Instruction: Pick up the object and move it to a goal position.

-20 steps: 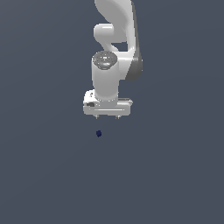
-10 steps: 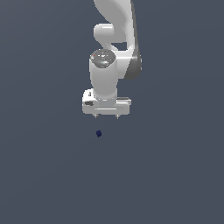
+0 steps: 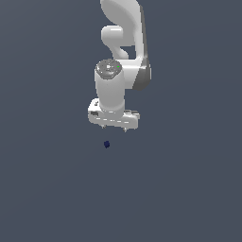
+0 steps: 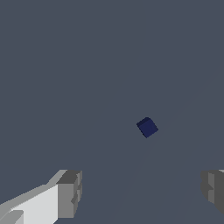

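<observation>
One tiny navy cube (image 3: 107, 144) lies apart, below the gripper (image 3: 114, 129), whose fingers stand spread.

The exterior view looks down steeply from far off. The wrist view peers out between the claw (image 4: 140, 192) tips (much nearer). Both share the cube (image 3: 107, 144) ahead of the claw.

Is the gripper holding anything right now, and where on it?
Nothing is held. The gripper is open and empty; the cube lies apart from it on the ground.

The arm (image 3: 122, 56) runs off the exterior view's top edge above the cube (image 3: 107, 144). In the wrist view, both fingers (image 4: 70, 193) are cropped by the frame.
</observation>
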Controlling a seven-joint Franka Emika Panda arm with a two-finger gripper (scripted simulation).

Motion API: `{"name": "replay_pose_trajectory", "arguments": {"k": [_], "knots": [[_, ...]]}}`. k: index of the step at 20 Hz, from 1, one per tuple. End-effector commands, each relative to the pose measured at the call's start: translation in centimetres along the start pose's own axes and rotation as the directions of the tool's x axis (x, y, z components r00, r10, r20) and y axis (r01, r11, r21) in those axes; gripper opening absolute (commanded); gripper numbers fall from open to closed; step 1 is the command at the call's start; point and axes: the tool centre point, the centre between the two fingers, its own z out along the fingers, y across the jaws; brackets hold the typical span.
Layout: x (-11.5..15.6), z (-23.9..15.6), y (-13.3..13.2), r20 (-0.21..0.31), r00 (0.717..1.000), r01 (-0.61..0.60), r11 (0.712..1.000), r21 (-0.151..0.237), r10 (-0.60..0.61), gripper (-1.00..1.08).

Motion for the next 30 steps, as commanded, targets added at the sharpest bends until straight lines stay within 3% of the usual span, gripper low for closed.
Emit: {"name": "replay_pose_trajectory", "arguments": {"k": [1,6,12,16,22,30], "knots": [[0.1,0.6,0.2,0.0,0.998,-0.059,0.998,0.003,0.059,1.0],[0.5,2.1,0.7,0.0,0.978,-0.209,0.978,0.01,0.209,1.0],[0.9,4.0,1.5,0.0,0.919,-0.395,0.919,0.015,0.395,1.0],[1.1,5.3,2.1,-0.002,0.859,-0.511,0.859,0.016,0.511,1.0],[1.4,7.1,3.1,-0.008,0.748,-0.664,0.748,0.018,0.664,1.0],[1.7,8.6,4.0,-0.016,0.623,-0.782,0.623,0.02,0.782,1.0]]}}
